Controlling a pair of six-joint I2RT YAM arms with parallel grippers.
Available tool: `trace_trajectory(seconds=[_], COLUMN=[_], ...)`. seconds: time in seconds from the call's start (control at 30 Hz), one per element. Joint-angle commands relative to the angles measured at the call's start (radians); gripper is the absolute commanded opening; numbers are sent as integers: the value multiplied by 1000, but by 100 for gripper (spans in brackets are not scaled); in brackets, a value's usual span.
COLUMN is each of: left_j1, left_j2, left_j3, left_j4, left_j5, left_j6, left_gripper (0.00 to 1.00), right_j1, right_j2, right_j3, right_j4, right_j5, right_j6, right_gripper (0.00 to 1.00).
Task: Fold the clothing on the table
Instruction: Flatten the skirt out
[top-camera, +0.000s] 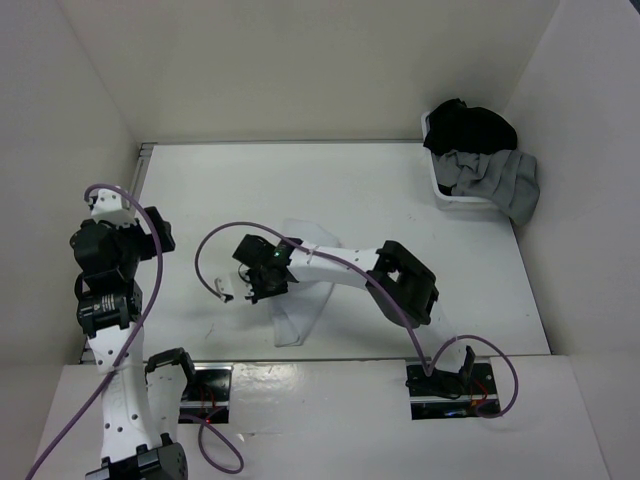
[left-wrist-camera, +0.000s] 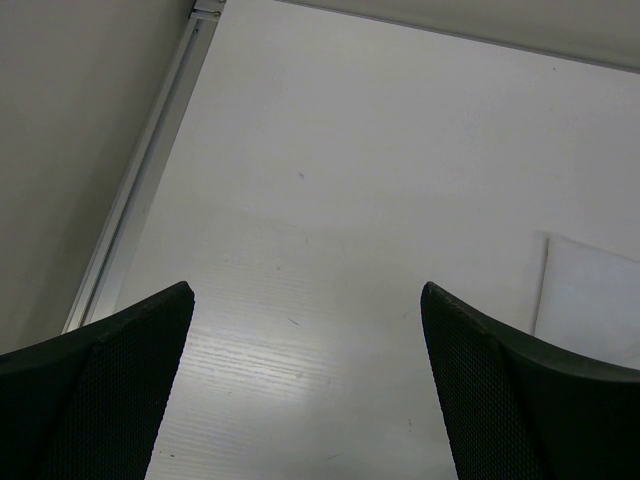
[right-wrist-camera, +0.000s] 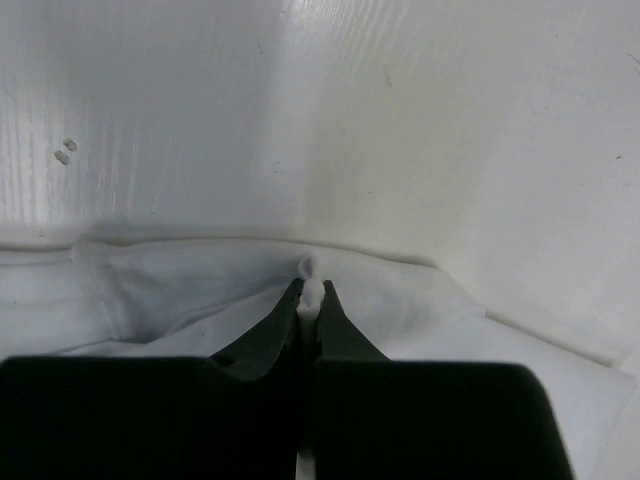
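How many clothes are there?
3. A white garment lies mid-table, pinched by the right gripper; a black garment and a grey garment are piled in the bin, far right corner. More may hide underneath.

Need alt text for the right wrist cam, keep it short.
The right gripper is shut on a small pinched ridge of the white clothing, near the garment's edge. The bare white table fills the view beyond, with two tiny specks at upper left.

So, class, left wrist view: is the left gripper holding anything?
No, the left gripper has its fingers wide apart above the table, nothing between them.
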Motion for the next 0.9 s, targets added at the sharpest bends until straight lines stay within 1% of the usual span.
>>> trace_trajectory(seconds=[0.0, 0.07, 0.2, 0.4, 0.6, 0.63, 0.77, 0.8, 0.87], left_j1=[6, 6, 6, 6, 6, 6, 6, -3, -34], left_j2=[-11, -11, -11, -11, -20, -20, -20, -20, 19], left_j3=[-4, -4, -4, -4, -4, -4, -13, -13, -13], left_j4=[33, 33, 33, 33, 24, 24, 15, 15, -11], left_j5=[31, 31, 50, 92, 136, 147, 274, 369, 482], left_j6=[18, 18, 28, 37, 46, 46, 90, 109, 208], left_gripper=[100, 100, 100, 100, 100, 100, 100, 100, 100], right_j1=[9, 9, -17, -128, -146, -146, -146, -146, -146], right_j2=[-11, -33, -82, -157, -241, -264, -307, -317, -341], right_j3=[12, 12, 12, 130, 211, 223, 237, 225, 196], right_j4=[10, 10, 43, 83, 93, 93, 93, 102, 114], right_j5=[5, 16, 25, -7, 17, 42, 63, 63, 83], right_j6=[-4, -4, 53, 225, 355, 369, 403, 412, 412], right_gripper=[0, 0, 0, 0, 0, 0, 0, 0, 0])
